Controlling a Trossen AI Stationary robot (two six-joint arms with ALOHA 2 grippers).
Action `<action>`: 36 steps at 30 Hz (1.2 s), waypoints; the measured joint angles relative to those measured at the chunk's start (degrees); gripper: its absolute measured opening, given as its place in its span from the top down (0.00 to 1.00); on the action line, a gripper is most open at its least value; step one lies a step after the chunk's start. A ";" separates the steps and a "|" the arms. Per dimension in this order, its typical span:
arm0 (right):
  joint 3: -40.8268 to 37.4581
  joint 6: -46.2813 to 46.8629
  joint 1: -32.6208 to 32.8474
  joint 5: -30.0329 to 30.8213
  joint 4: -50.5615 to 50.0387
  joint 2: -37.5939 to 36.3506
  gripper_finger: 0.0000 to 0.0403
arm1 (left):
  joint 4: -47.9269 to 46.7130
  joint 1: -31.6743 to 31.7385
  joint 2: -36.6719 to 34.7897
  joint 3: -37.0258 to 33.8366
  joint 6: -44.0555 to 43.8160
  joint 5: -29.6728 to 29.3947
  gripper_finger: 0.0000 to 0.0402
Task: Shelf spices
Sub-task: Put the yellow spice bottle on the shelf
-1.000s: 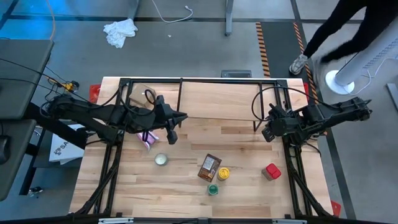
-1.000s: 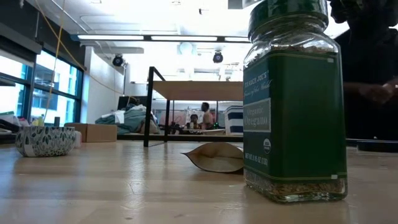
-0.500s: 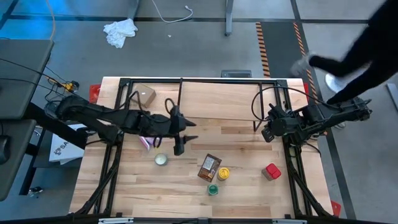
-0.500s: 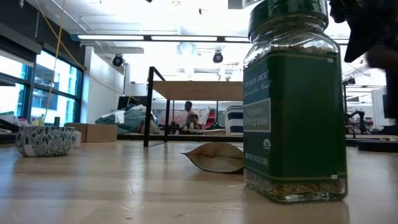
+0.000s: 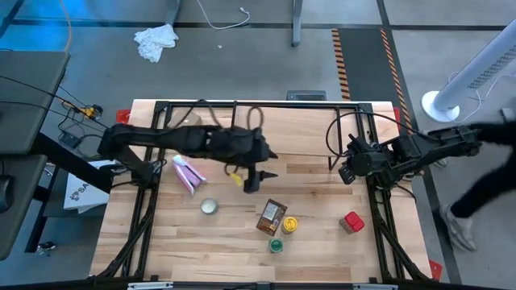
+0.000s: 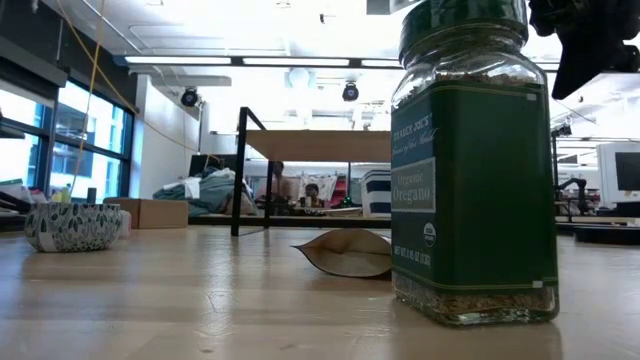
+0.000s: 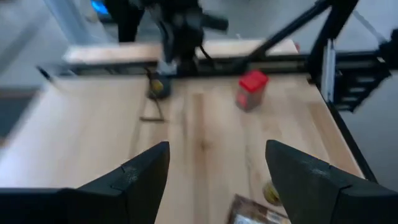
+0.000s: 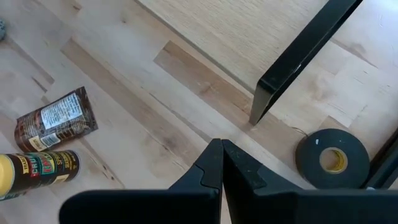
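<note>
Nearest the front edge of the bench point(image 5: 161, 242), at about six o'clock, stands the green-lidded jar point(image 5: 276, 245), and it fills the low view upright and untouched. Just beyond it the yellow-lidded jar point(image 5: 289, 224) stands upright touching the flat brown printed packet point(image 5: 272, 216), and out at four o'clock the red boxy container point(image 5: 351, 221) sits alone, near the right-hand frame. So all four spices are down on the bench, none of them lifted, which by my reckoning leaves the whole job ahead. Off at eight o'clock a pale round tin point(image 5: 209, 207) and, a little farther back, a pink packet point(image 5: 187, 174) lie apart from the group. Moving to the middle, the left end effector point(image 5: 256, 174) hangs over the bench just behind the brown packet, fingers spread wide and carrying nothing; its own camera shows bare wood between them, with the red container ahead. Over at three o'clock the right end effector point(image 5: 347, 171) waits with its fingers pressed together, empty, beside a roll of black tape point(image 8: 333, 159). Farthest back, at twelve o'clock, the shelf point(image 5: 282, 129) shows a bare top board, so nothing looks stocked yet.
</note>
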 joint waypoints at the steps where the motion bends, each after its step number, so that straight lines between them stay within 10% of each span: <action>1: 0.00 0.00 0.00 0.01 -0.01 0.00 1.00 | -0.38 0.29 1.27 0.34 -0.42 1.50 0.34; 36: 0.00 1.43 0.00 2.33 -0.04 0.00 1.00 | 10.99 -8.66 22.66 0.46 9.48 12.55 0.34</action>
